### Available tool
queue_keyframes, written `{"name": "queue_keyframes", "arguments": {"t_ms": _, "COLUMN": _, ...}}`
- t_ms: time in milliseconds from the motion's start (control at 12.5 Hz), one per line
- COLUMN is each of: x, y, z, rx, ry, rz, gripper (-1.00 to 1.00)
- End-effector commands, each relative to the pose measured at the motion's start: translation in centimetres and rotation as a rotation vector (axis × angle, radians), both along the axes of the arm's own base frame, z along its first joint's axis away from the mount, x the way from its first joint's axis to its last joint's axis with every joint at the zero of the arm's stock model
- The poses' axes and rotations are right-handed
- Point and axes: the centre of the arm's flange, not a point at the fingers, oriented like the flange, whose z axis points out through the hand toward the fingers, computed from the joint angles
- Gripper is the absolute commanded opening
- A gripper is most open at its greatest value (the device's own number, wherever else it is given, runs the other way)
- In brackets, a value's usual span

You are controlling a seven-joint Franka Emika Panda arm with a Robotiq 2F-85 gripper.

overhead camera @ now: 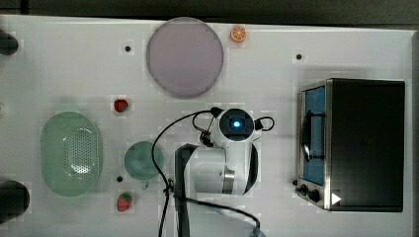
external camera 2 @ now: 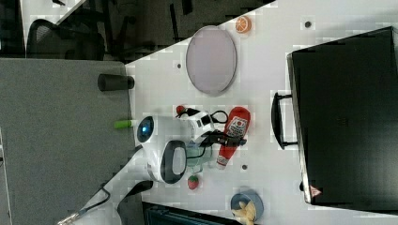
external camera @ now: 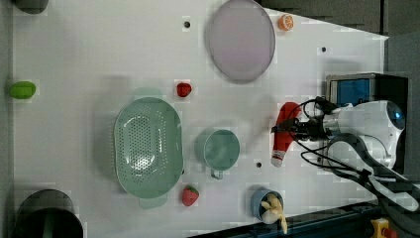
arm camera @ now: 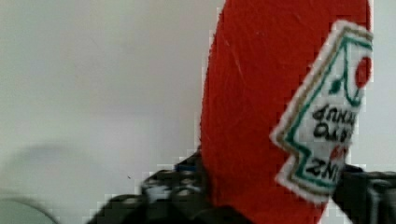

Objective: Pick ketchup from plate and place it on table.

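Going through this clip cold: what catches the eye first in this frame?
The red ketchup bottle stands out, held in the gripper over the white table, between the black oven and the small green dish in the left view. The lilac plate lies bare at the far table edge beside an orange slice.

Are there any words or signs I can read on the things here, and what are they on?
Ketchup: a white patch label with dark stitched letters, reading HEINZ.
Black oven: a small red and white warning triangle at one corner, with no words that can be read.
Nothing else shows writing.
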Motion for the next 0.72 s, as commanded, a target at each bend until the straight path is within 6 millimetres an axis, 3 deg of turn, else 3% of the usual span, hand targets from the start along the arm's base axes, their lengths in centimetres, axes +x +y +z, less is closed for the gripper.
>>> {"name": "queue_keyframes", "arguments": {"t_ms": 80, "x": 2.6, "y": 0.1, "z": 3.6, "rx": -0.005, "ry": -0.121, "rz": 0.023, "gripper": 1.0}}
{"name": "queue_keyframes", "arguments": {"t_ms": 160, "x": 3.2, "y": 0.1, "z": 5.4, "rx": -0.008, "ry": -0.149, "rz": 0.02, "gripper": 1.0}}
{"name": "queue_keyframes", "arguments": {"t_ms": 320, "x": 4.3, "y": 0.0, "z": 10.6, "rx": -0.024, "ry": -0.199, "rz": -0.034, "gripper": 1.0}}
{"name": "queue_keyframes", "arguments": {"t_ms": 720, "x": 5.6, "y": -0.1, "z": 27.6, "rx": -0.064, "ry": -0.275, "rz": -0.369, "gripper": 1.0}}
